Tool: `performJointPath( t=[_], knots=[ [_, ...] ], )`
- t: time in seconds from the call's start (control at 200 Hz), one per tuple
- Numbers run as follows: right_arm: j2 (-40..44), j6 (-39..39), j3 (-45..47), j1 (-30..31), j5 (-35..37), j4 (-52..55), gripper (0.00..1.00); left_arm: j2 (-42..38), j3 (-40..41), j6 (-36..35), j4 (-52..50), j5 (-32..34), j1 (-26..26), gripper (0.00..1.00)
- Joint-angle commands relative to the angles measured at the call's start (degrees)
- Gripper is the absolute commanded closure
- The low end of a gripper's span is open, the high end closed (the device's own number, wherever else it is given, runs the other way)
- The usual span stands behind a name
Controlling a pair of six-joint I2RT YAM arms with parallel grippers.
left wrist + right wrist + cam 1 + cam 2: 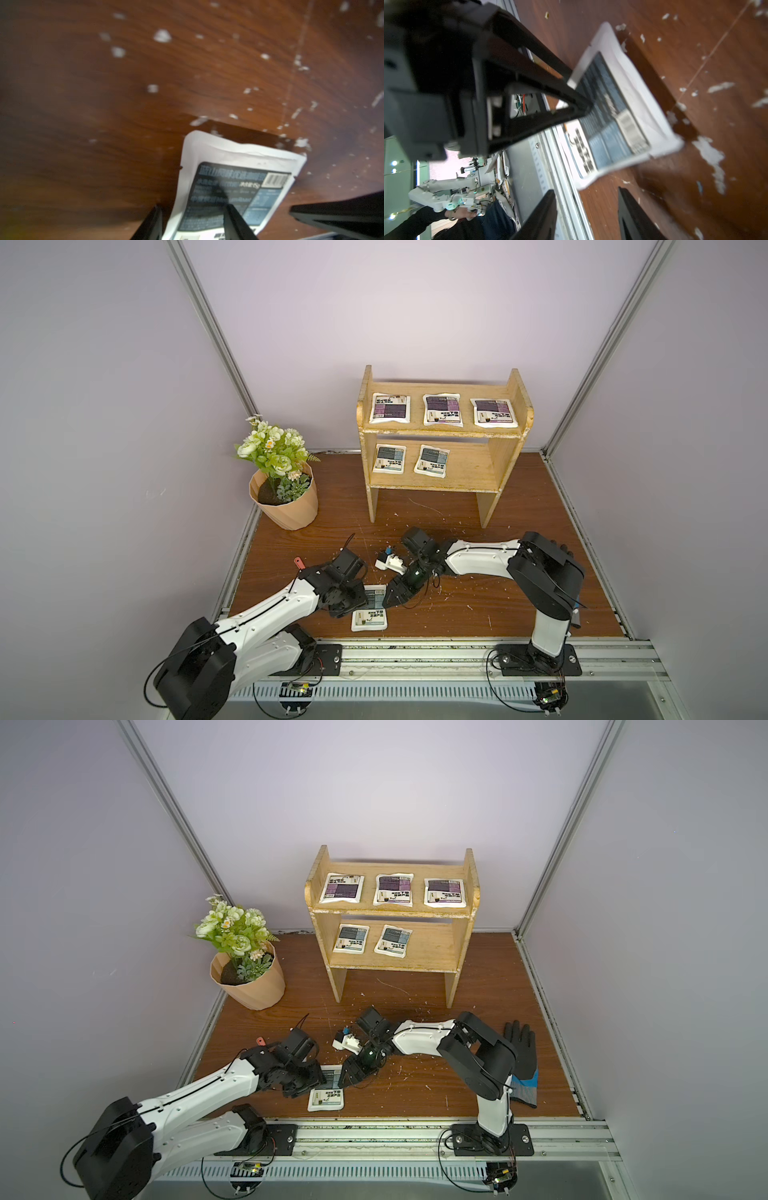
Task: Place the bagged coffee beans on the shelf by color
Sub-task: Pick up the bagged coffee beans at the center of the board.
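A grey-blue coffee pouch (pixel 370 616) (pixel 328 1097) lies near the table's front edge, its far side raised over a dark shadow (pixel 612 124). My left gripper (pixel 356 600) (pixel 193 222) is open across the pouch's (pixel 239 166) side edge. One of its fingers (pixel 579 104) rests on the label and the other stands beside the edge. My right gripper (pixel 390 597) (pixel 587 207) is open and empty, just off the pouch's corner. The shelf (pixel 440 432) (pixel 390 913) carries three purple pouches (pixel 442 409) on its top tier. Two grey-blue pouches (pixel 390 458) lie on its lower tier.
A tan flower pot (pixel 286 502) stands at the back left. A black-and-blue glove (pixel 523 1065) lies at the right behind my right arm. A small white-and-blue object (pixel 388 562) sits just behind the grippers, a small pink block (pixel 298 561) by my left arm. A metal rail (pixel 415 655) borders the front.
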State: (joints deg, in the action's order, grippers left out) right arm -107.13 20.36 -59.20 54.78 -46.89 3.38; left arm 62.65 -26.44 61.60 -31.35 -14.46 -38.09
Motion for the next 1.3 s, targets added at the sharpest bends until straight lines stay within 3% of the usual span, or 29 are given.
performJointPath(
  t=[0.0,0.12,0.325,0.515,0.786,1.046,1.296],
  knots=[
    [-1.81,0.74,0.07,0.59,-6.75,-3.68,0.51,7.16,2.52,0.09,5.78,-3.73,-2.49,0.55],
    [-4.72,0.46,-0.77,0.76,-7.22,-3.06,0.56,11.13,1.21,-1.65,9.27,-6.97,-2.68,0.72],
    [-4.39,-0.82,-2.51,0.35,-3.08,-0.67,0.54,14.1,-1.42,-2.77,12.19,-7.68,-2.7,1.0],
    [2.8,-3.36,-3.83,-3.07,3.51,4.53,0.5,17.04,-8.43,-6.88,8.46,-3.35,-2.62,1.0],
    [19.31,-0.44,3.25,-16.35,12.73,6.48,0.44,18.23,-19.94,-13.34,2.97,3.73,-2.08,1.0],
    [26.71,6.0,11.27,-22.33,13.59,-3.5,0.44,19.11,-29.0,-17.26,4.72,-3.55,1.14,1.0],
    [31.22,10.73,12.9,-23.28,14.28,-12.03,0.44,15.63,-30.6,-9.4,14.66,-9.11,6.81,1.0]
  ],
)
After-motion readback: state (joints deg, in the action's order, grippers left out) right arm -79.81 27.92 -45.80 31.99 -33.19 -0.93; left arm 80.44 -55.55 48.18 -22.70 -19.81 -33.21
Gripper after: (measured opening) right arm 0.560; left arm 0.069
